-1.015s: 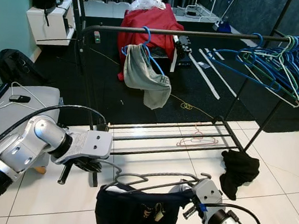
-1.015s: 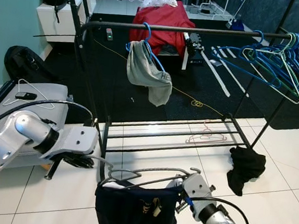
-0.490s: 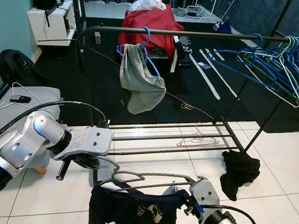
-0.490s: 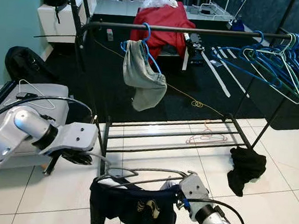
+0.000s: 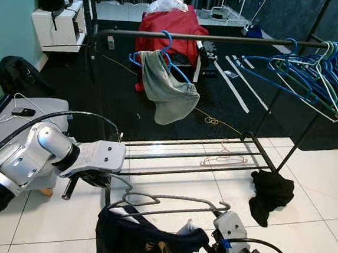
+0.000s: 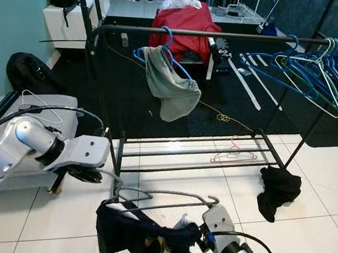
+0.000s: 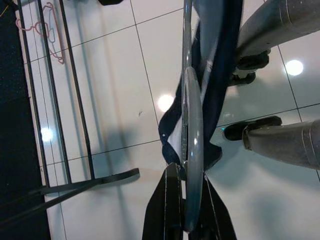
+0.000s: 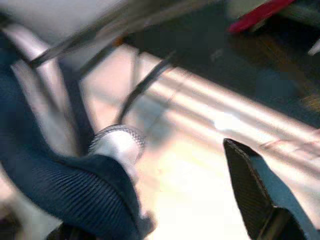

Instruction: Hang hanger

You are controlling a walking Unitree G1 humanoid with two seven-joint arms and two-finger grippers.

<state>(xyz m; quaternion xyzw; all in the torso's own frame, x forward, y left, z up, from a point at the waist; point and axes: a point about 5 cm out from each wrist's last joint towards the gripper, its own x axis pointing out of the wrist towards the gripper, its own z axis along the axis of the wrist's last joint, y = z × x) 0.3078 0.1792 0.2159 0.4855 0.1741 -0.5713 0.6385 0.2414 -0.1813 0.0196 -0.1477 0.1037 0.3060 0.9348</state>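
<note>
Your left jaws [image 7: 186, 210] clamped grey hanger [image 5: 168, 202] by its hook, dark garment [image 5: 147, 242] draped on it, low over floor. Right jaws [image 8: 200, 200] stood apart beside far end, one finger [image 8: 255, 192] clear of bar. Rail [image 5: 224, 39] well above. Risk: hook-only hold let hanger swing, garment slide off during lift.

White tiled floor [image 5: 324, 175] bearing a black garment [image 5: 270, 193] beside the rack's base [image 5: 190, 159]; dark carpet [image 5: 158, 111] beyond.

home — laundry corner | clothes rack [image 5: 212, 38] | tiled floor [image 5: 313, 174]
</note>
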